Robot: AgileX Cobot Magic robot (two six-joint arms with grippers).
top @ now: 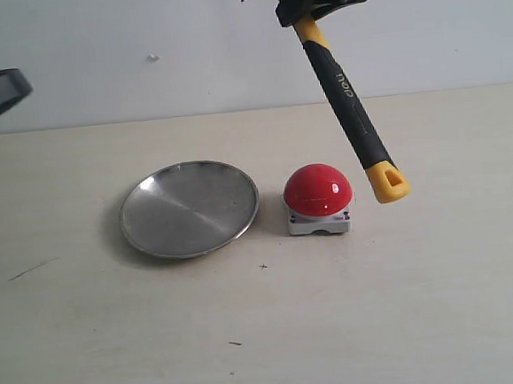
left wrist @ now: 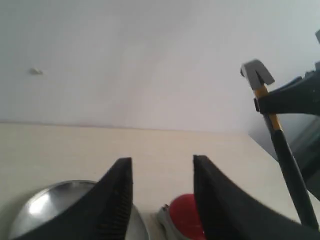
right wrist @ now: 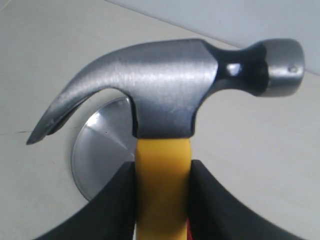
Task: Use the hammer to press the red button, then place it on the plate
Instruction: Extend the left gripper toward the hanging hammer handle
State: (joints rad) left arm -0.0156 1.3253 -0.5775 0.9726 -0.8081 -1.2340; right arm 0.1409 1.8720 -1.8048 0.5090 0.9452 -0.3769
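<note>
On the pale counter, roughly midway between its front and back edges and a little toward the left edge, lies the round silver metal plate, flat and with nothing on it. Just beside it, toward the right edge and apart from its rim by a narrow gap, sits the red button, a glossy dome on a square grey-white base.

The claw hammer hangs head-up over the counter, tilted. Its yellow handle end is just beside the dome on the right-edge side, not touching it. The black grip slants up and back toward the wall. The end hangs clear of the counter.

The right gripper is high above the back of the counter. Its two black fingers are closed against the yellow neck right under the dark steel head, with claw and striking face standing clear above them.

The left gripper is raised near the back-left corner. Its fingers are partly open and hold nothing. A plain white wall rises behind the back edge.
</note>
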